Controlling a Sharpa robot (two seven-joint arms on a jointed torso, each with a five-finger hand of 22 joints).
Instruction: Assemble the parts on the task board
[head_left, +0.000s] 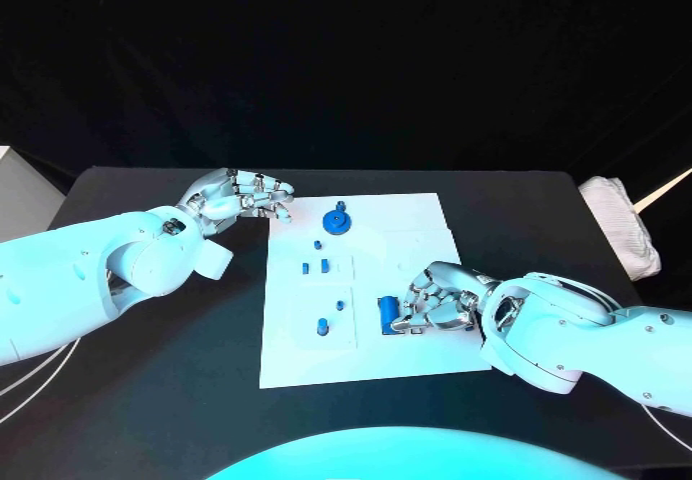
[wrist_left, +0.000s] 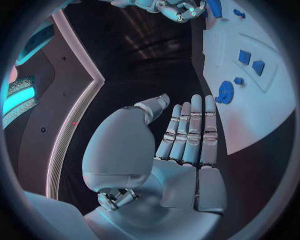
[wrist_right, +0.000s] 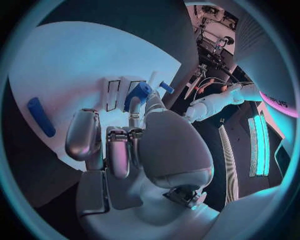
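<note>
The white task board (head_left: 418, 225) lies mid-table. On it are a blue gear (head_left: 336, 220) near the far edge and several small blue parts, among them a peg (head_left: 322, 327) near the front left. My right hand (head_left: 440, 300) is above the board's right side, its fingers curled round a blue cylinder part (head_left: 388, 312). In the right wrist view that part (wrist_right: 139, 94) sits between thumb and fingertips, with a long blue part (wrist_right: 40, 117) lying apart from it. My left hand (head_left: 238, 195) is over the black table by the board's far left corner. It holds nothing, its fingers (wrist_left: 190, 135) straight, near the gear (wrist_left: 225, 92).
A folded white cloth (head_left: 627, 225) lies at the table's right edge. A pale box (head_left: 18, 190) stands off the left edge. Black table (head_left: 159, 400) runs along the board's left and front sides.
</note>
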